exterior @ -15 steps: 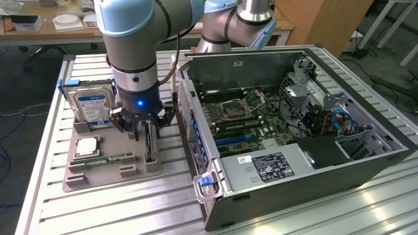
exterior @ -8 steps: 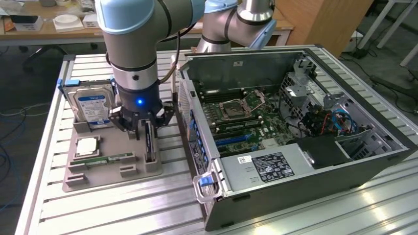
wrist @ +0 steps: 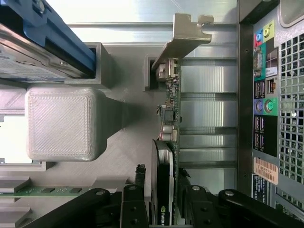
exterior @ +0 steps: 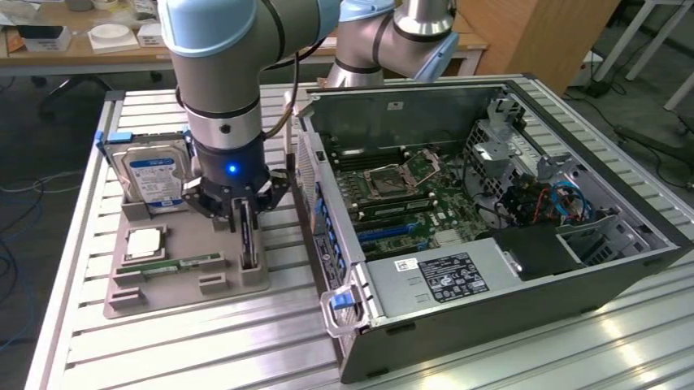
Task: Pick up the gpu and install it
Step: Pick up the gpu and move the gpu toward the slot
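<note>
While the gpu (wrist: 167,118) is stood on edge in the grey tray (exterior: 174,292) slot, it is straddled from above by the gripper (wrist: 164,194); jaws are spread, just off both faces, card's long axis running between them

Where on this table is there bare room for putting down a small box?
Bare table slats lie nearest the camera, bordered by the grey tray and the computer case. Crowded between tray and case, where the gripper is at the gpu.
</note>
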You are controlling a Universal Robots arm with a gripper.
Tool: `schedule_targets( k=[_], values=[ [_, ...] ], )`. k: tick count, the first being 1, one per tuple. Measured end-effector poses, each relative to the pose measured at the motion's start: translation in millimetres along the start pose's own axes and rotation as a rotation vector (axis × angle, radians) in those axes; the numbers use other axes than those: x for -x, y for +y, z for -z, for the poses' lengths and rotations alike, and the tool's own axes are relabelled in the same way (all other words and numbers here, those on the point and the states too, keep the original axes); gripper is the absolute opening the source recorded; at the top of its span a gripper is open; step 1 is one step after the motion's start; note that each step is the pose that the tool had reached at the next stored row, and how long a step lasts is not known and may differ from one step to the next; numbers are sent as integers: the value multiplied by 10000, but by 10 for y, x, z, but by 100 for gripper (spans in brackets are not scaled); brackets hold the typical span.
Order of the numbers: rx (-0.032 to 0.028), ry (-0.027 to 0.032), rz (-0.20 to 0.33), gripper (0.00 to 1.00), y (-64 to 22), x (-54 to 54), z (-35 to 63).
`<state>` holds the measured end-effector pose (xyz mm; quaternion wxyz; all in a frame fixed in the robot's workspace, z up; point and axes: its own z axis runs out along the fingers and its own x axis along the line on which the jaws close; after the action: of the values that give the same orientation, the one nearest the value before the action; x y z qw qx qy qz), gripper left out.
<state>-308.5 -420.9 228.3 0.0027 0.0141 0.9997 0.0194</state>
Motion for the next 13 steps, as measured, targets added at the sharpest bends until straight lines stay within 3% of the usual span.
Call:
schedule_targets(
  k=[1,13],
  values=[
    [1,-1,0,38,0,0,0],
    [0,0,-1,38,-3,19,0]
  ],
)
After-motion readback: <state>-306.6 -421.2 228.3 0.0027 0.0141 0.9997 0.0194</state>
